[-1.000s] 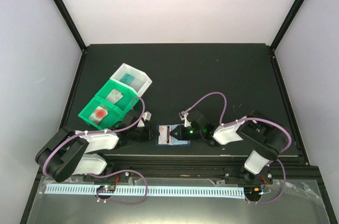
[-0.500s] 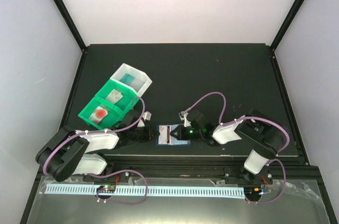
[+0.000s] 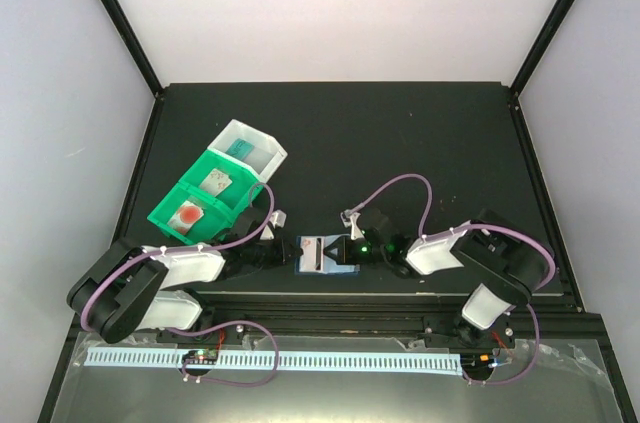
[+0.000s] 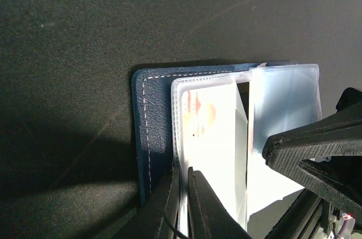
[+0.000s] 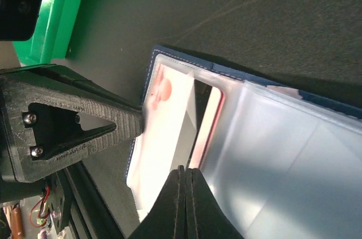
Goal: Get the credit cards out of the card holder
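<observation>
Near the front edge of the worktop [image 3: 400, 143], between the two arms, I see the card holder [image 3: 325, 255] lying opened flat, navy cover down and clear pockets up. My left hand [image 4: 182, 171] reaches in from the left and is clenched on the holder's near left edge, one finger over the navy cover and the other over the pocket sheet, with the sheet's rim running between them. A pale card [image 4: 212, 131] with a red-orange mark sits in the left pocket, touching those fingers. Beside it, toward the fold, a red-orange card [image 5: 206, 126] shows only its long edge from the right wrist camera. My right hand [image 5: 184, 170] comes in from the right with its fingers pressed tight together, the tips resting where the pale card meets the red-orange one. I cannot tell whether either card is caught between them. Well to the left and further back stand two green bins [image 3: 195, 198] and a white bin [image 3: 250, 148], touching in a row.
</observation>
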You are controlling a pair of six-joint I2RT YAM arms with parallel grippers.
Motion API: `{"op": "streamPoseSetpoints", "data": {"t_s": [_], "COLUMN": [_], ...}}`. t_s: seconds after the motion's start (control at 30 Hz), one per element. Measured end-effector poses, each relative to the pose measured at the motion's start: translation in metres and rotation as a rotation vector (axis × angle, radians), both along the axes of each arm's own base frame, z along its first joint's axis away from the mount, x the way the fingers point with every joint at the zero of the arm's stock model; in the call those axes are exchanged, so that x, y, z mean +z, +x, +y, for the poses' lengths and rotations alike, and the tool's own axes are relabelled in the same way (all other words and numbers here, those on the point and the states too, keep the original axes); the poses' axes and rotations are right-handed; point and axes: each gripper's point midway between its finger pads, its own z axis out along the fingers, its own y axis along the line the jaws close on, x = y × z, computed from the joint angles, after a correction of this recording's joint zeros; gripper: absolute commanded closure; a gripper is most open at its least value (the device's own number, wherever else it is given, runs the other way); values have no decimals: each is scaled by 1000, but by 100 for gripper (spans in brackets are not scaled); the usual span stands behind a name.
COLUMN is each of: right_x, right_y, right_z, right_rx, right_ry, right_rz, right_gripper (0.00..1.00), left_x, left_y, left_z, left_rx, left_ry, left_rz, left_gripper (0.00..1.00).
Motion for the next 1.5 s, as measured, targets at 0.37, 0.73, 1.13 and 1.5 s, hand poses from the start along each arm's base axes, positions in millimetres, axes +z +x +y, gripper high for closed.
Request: {"op": "streamPoseSetpoints", "data": {"t_s": [0.37, 0.73, 1.13, 1.5], "right_x": [-2, -1, -8, 5], "right_y": [0, 5, 10, 11], "right_z": [-5, 6, 5, 2], "right_rx": [-24, -14, -24, -39], "right_ry": [-2, 16, -1, 23], "right_rz": [15, 24, 35, -1], "right_gripper": [86, 85, 99, 99], "left_x": [-1, -1, -1, -1], "left_y": [1, 1, 2, 2], "left_z": [2, 2, 1, 1], "left_rx": [15, 22, 23, 28], "left_ry": [10, 7, 3, 5], "left_rz": [-1, 7, 6, 4], "left_gripper": [98, 99, 98, 98]}}
